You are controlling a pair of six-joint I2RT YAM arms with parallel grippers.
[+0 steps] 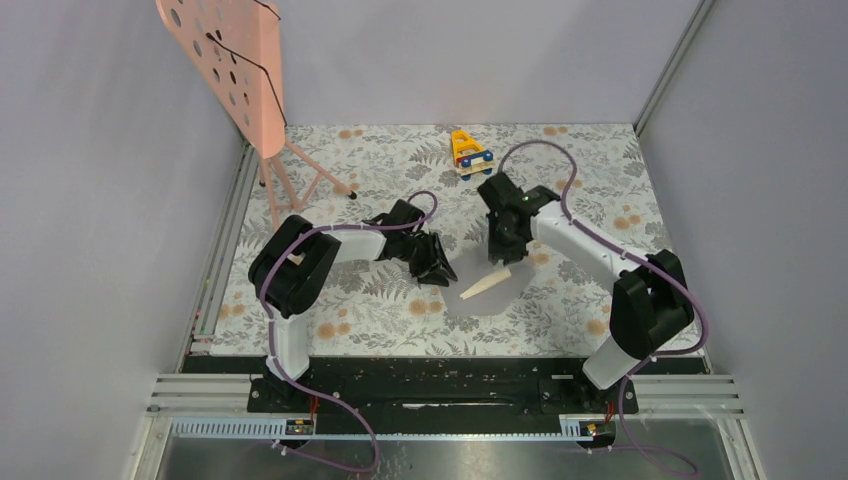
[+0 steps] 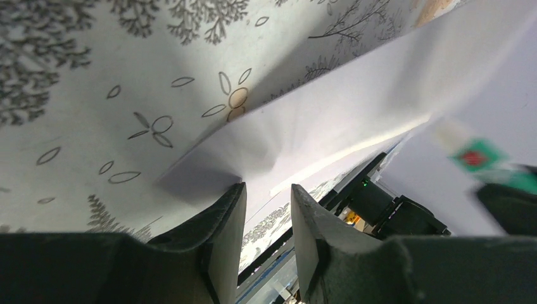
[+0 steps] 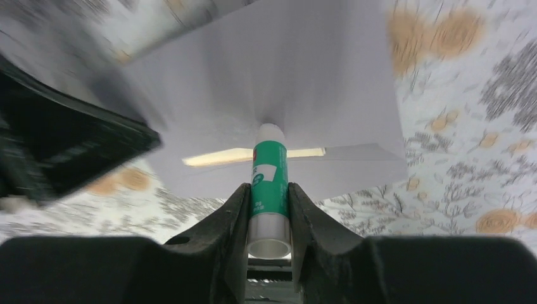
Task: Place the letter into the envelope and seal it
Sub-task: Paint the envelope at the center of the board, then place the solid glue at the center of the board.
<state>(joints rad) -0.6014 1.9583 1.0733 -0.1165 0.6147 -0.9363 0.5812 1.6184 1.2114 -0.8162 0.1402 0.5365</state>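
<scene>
Grey walls close in a floral-patterned bench (image 1: pixel 380 310). A pink perforated panel (image 1: pixel 225 60) stands on legs at the far left, and a small yellow toy (image 1: pixel 470 152) sits at the far middle, both well apart from the work.

The envelope (image 1: pixel 482 305) lies near the middle of the bench, between the two arms. A tan strip of the letter (image 1: pixel 487 284) shows at its mouth, so the letter looks to be mostly inside, though how deep it sits cannot be told.

The right claw (image 3: pixel 267 190) is clamped on a green-and-white glue stick (image 3: pixel 268 174), holding it lengthwise between the jaws. Its white tip touches the lilac paper just above the tan strip. That placement suits spreading glue where the flap will fold down, so this is probably the sealing step.

The left claw (image 2: pixel 266 190) is just left of the envelope, with its jaws partly apart and its tips at the paper's edge. The paper slopes up and away from the tips. Nothing appears to be pinched, and the claw is probably there to keep the sheet from sliding under the glue stick. Whether the tips actually press on the paper is unclear.

The flap is not yet folded shut.
</scene>
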